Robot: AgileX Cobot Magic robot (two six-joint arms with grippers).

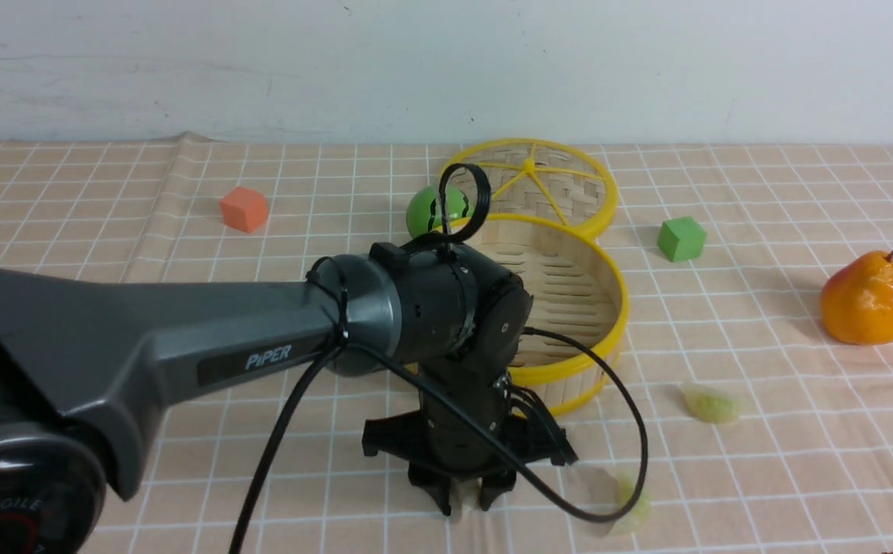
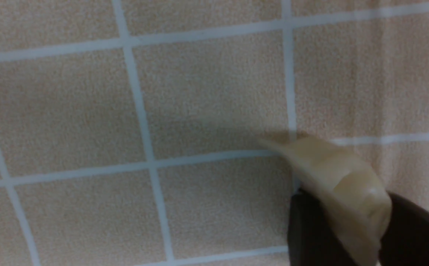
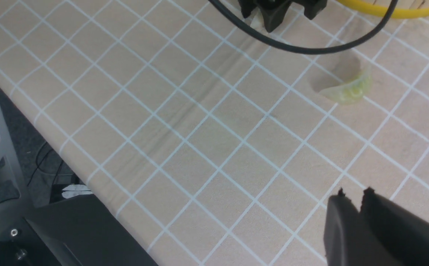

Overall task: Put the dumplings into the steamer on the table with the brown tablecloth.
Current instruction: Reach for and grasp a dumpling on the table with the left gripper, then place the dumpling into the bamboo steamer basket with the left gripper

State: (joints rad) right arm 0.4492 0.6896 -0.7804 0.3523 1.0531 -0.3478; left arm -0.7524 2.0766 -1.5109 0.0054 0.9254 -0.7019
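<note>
My left gripper (image 1: 466, 504) points straight down at the brown tablecloth (image 1: 108, 192), just in front of the steamer (image 1: 570, 371). It is closing on a creamy white dumpling (image 2: 329, 166), which is wedged between both dark fingers and touches the cloth. Two pale green dumplings lie on the table, one (image 1: 712, 404) to the steamer's right and one (image 1: 631, 508) near the front, partly behind a cable. The round bamboo steamer with yellow rims shows a bare slatted floor. My right gripper (image 3: 353, 192) hovers shut and holds nothing.
The flat woven lid (image 1: 562, 181) leans behind the steamer. A green ball (image 1: 435, 211), orange cube (image 1: 245, 208), green cube (image 1: 680, 238) and pear (image 1: 867, 298) sit further back. The table's near edge (image 3: 51, 136) shows in the right wrist view.
</note>
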